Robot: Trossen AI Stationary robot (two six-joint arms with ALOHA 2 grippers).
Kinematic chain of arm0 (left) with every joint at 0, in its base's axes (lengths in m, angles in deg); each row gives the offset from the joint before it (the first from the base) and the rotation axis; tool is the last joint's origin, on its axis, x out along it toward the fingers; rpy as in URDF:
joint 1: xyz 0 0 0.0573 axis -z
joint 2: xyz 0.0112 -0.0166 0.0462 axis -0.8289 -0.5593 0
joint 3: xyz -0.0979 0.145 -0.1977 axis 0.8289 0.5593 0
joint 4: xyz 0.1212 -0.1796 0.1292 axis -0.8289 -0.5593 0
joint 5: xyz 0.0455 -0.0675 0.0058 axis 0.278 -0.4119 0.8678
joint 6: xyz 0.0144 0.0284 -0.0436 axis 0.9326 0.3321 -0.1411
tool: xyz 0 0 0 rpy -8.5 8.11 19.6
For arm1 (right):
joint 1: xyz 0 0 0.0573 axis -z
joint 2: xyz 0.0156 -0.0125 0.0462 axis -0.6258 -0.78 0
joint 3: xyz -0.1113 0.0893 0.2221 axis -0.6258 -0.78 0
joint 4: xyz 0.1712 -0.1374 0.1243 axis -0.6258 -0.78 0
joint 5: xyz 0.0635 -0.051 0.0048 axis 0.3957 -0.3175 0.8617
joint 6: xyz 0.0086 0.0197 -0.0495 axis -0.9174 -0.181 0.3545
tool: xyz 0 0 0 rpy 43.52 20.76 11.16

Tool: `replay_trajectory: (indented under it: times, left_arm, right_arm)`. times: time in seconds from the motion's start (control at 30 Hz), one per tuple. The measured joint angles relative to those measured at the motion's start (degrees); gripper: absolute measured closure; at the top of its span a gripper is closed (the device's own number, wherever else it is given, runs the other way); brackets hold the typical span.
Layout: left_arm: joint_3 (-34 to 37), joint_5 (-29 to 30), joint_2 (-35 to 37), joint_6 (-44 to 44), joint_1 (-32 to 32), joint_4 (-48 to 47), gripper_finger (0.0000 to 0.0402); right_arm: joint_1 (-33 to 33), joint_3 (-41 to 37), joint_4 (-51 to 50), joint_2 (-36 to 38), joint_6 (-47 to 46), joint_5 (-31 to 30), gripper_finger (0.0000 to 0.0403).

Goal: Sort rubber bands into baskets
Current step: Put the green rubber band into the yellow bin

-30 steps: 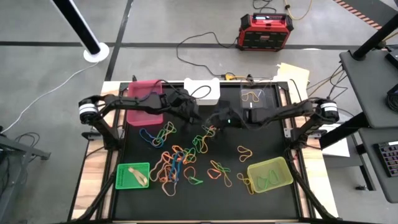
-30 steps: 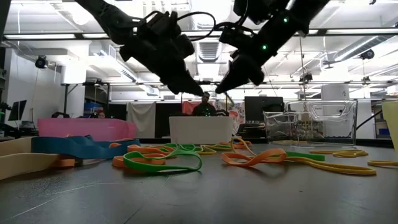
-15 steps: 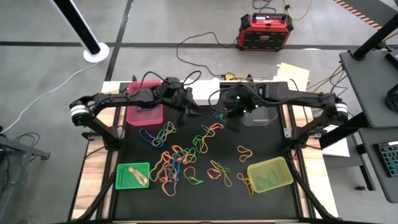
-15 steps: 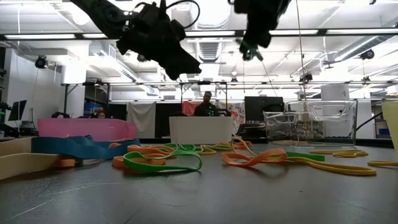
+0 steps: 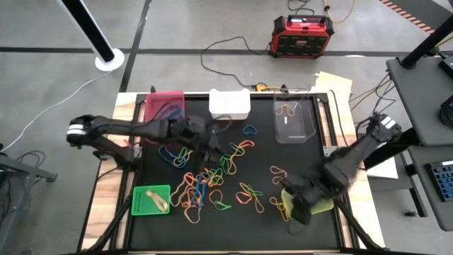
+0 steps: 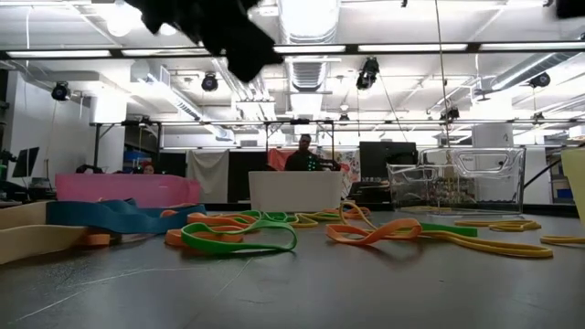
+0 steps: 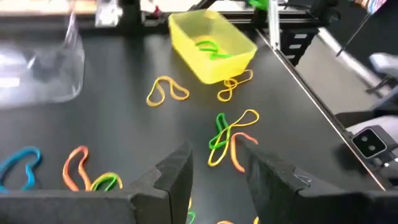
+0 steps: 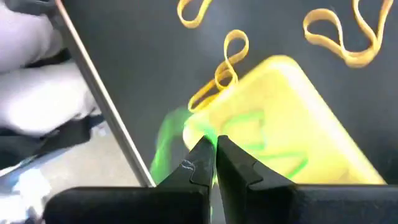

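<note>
Left gripper (image 5: 210, 150) over the middle of the black mat (image 5: 297, 159), above the tangle of rubber bands (image 5: 202, 185), fingers (image 7: 176, 175) parted and empty; in the left wrist view, a green-and-orange band (image 7: 227, 138) just ahead of the fingertips, a yellow band (image 7: 166, 92) farther on. Right gripper (image 5: 296, 207) at the near right corner of the mat, low over the yellow-green basket (image 5: 316, 203), fingers pressed together on a green rubber band (image 8: 171, 142) hanging blurred at the basket's edge. More green bands already inside that basket. Elsewhere: magenta basket (image 5: 164, 106), white basket (image 5: 229, 103) and clear basket (image 5: 291, 119) along the far edge, bright green basket (image 5: 151, 200) at the near left with a tan band inside. Loose orange, blue, green and yellow bands scattered mid-mat between the two grippers.
</note>
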Motion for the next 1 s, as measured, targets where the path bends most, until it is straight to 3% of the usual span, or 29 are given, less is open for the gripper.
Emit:
replay_trajectory:
  times: [0.13, 0.2, 0.47, 0.7, 1.0]
  left_arm:
    - [0.0, 8.4, 1.9, 0.0, 7.3, 0.1, 0.0277]
    - [0.1, 11.9, 2.2, 0.0, 9.4, 0.1, 0.0277]
    - [0.1, 13.1, 2.4, 2.3, 10.8, -0.2, 0.0277]
    - [0.1, 13.1, 2.1, 2.2, 10.8, -0.3, 0.0277]
    - [0.2, 17.0, 1.8, 2.7, 10.5, -1.0, 0.0277]
  right_arm:
    - [-8.4, -3.6, -1.0, -0.5, -12.1, -13.2, 0.0394]
    - [-10.7, -6.3, -2.4, -0.8, -17.2, -16.0, 0.0394]
    - [-9.6, -17.7, -2.0, -0.4, -20.3, -14.0, 0.0394]
    - [-7.9, -20.6, -1.7, 1.3, -19.6, -13.8, 0.039]
    - [-7.8, -20.0, 0.2, 3.1, -22.7, -7.9, 0.0293]
